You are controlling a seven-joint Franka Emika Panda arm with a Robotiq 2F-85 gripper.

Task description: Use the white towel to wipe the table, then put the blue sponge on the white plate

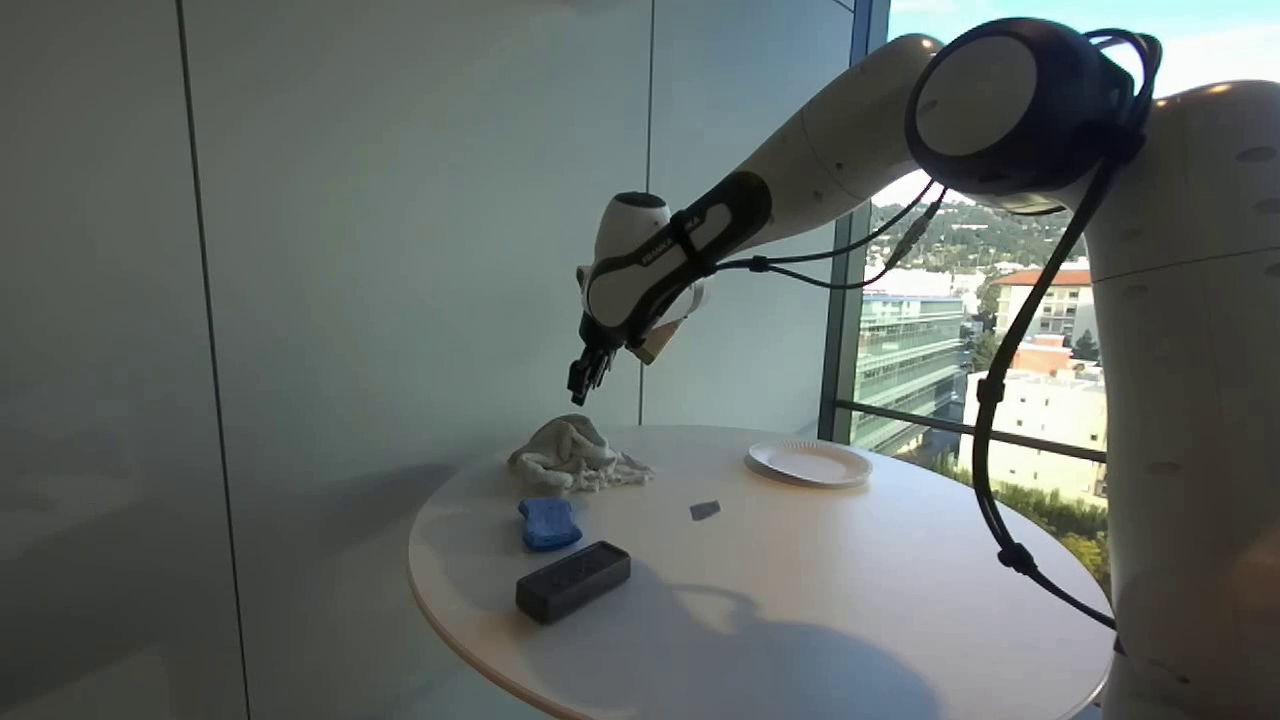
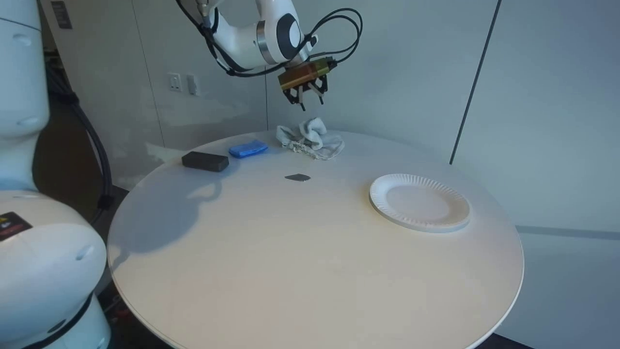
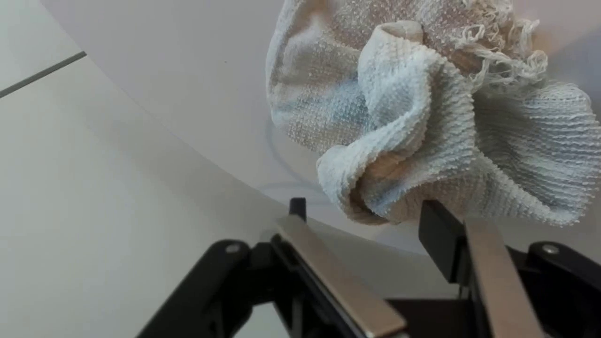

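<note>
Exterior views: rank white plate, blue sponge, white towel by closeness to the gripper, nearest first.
1. White towel: below the gripper, not touching it.
2. Blue sponge: between the towel and the black block.
3. White plate: right of the towel in both exterior views.

In an exterior view, blue is shown by the flat oblong sponge (image 2: 248, 149) at nine o'clock from the crumpled, ribbed off-white cloth towel (image 2: 315, 140).

Both exterior views show a black block (image 1: 573, 582) and, apart from it, a flat gray scrap (image 1: 705, 510). A window (image 1: 960, 428) faces buildings (image 1: 905, 340). Two fittings (image 2: 175, 82) are mounted on the wall (image 2: 411, 72).
</note>
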